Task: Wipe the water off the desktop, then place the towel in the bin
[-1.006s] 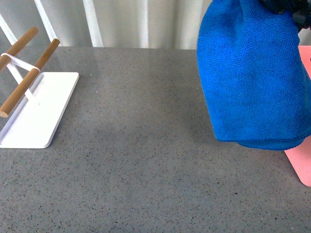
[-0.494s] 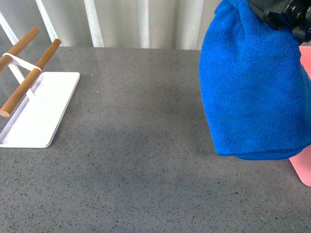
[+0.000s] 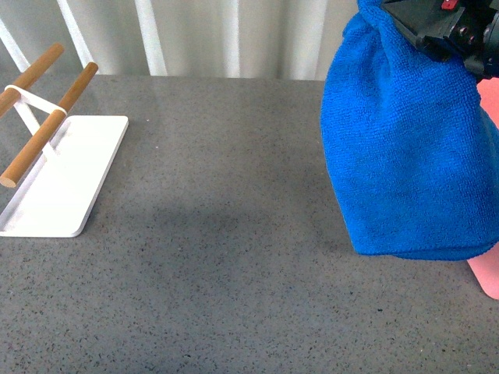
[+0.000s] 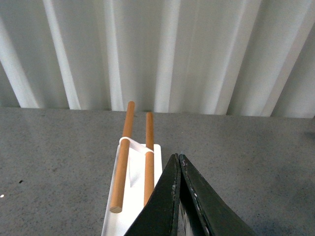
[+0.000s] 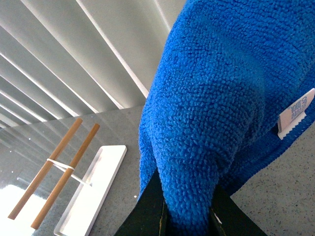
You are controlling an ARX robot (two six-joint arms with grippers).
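Note:
The blue towel (image 3: 409,148) hangs in the air at the right of the front view, above the speckled grey desktop (image 3: 226,257). My right gripper (image 3: 437,27) is shut on the towel's top. In the right wrist view the towel (image 5: 221,98) bulges out between the black fingers (image 5: 147,206), and a white label shows at its edge. Slivers of the pink bin (image 3: 487,273) show behind and under the towel at the right edge. My left gripper (image 4: 178,160) is shut and empty above the desktop; it does not show in the front view.
A flat white tray (image 3: 66,179) with two wooden rods (image 3: 47,125) stands at the left of the desktop; it also shows in the left wrist view (image 4: 130,196) and the right wrist view (image 5: 93,191). White vertical slats line the back.
The towel and my right gripper have shifted a little to the right and down. The tray has not moved.

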